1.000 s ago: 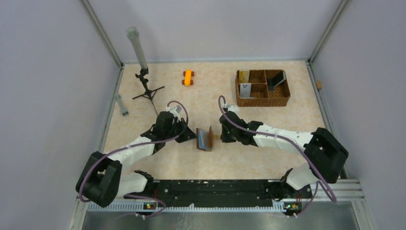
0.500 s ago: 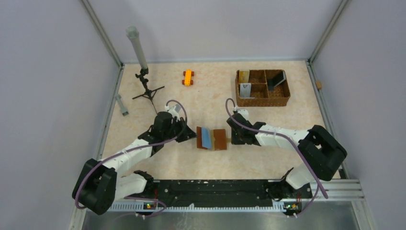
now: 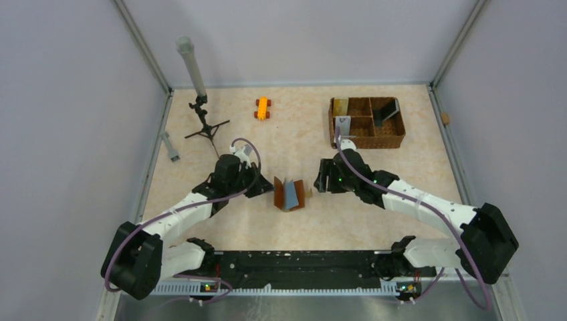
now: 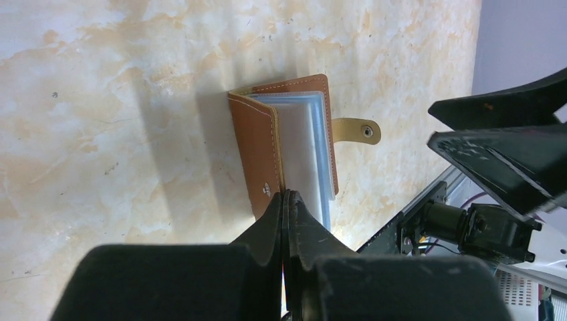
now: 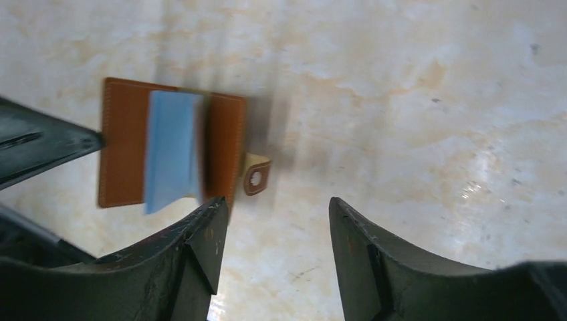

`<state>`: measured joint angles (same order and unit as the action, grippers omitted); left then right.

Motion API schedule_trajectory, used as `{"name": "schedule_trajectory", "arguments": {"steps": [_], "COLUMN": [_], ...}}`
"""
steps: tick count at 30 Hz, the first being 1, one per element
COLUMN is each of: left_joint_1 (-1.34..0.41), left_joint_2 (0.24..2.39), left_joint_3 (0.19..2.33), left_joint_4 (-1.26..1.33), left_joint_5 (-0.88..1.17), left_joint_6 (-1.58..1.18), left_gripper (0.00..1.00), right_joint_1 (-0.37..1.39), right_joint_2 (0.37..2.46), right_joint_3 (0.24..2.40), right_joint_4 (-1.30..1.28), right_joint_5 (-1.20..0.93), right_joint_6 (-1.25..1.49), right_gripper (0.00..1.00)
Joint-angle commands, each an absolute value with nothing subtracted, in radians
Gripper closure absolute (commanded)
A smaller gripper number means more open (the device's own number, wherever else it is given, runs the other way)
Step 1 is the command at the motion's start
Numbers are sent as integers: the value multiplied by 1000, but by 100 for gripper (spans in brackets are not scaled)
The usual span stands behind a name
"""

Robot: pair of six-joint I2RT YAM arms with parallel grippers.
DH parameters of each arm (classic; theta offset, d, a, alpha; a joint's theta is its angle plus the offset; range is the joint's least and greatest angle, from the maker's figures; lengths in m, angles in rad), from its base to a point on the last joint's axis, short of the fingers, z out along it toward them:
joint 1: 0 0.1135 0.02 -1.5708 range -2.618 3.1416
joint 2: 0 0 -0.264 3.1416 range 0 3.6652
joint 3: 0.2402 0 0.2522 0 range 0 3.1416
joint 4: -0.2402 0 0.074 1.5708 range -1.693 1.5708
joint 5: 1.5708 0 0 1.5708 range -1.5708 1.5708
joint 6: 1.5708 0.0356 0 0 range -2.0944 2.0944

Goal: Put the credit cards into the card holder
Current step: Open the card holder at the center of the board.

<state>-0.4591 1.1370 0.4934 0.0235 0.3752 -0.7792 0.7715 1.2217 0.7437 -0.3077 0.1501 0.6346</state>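
1. Since the earlier frames the right claw (image 3: 321,184) has let go of the snap tab and backed off to the right of the card holder (image 3: 289,194). The holder's right cover has sprung up from flat into a half-shut V. From above, the left claw (image 3: 265,187) grips the holder's left cover. The credit cards (image 3: 343,125) stand in the woven basket (image 3: 401,130), well beyond the holder, up and to its right on the table (image 3: 220,227).
2. Left wrist: the left claw (image 4: 286,197) is clenched on the edge of the brown cover. The card holder (image 4: 294,144) lies partly open with pale pockets showing, and its snap tab (image 4: 358,130) is free.
3. Right wrist: the right claw (image 5: 274,214) gapes with nothing between its fingers, just beside the tab (image 5: 256,177) but apart from it. The holder (image 5: 167,150) is blurred.
4. Risk, as I judge it: only one cover is pinned, so the free cover may fold over the pockets and a card would meet leather, not a slot. The thin pinch could also slip and let the holder slide.
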Motion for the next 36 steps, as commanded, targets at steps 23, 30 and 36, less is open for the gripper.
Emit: {"name": "schedule_trajectory", "arguments": {"steps": [23, 30, 36], "left_joint_1": [-457, -457, -458], "left_joint_2": [1149, 1143, 1144], "left_joint_3": [521, 519, 521], "left_joint_4": [10, 5, 5], "left_joint_5": [345, 343, 344], "left_joint_6": [-754, -753, -753], "left_gripper": [100, 100, 100], "right_joint_1": [901, 901, 902], "right_joint_2": [1479, 1503, 1489], "right_joint_3": [802, 805, 817], "right_joint_4": [-31, -66, -95], "right_joint_5": [-6, 39, 55], "right_joint_6": [726, 741, 740], "right_gripper": [71, 70, 69]}}
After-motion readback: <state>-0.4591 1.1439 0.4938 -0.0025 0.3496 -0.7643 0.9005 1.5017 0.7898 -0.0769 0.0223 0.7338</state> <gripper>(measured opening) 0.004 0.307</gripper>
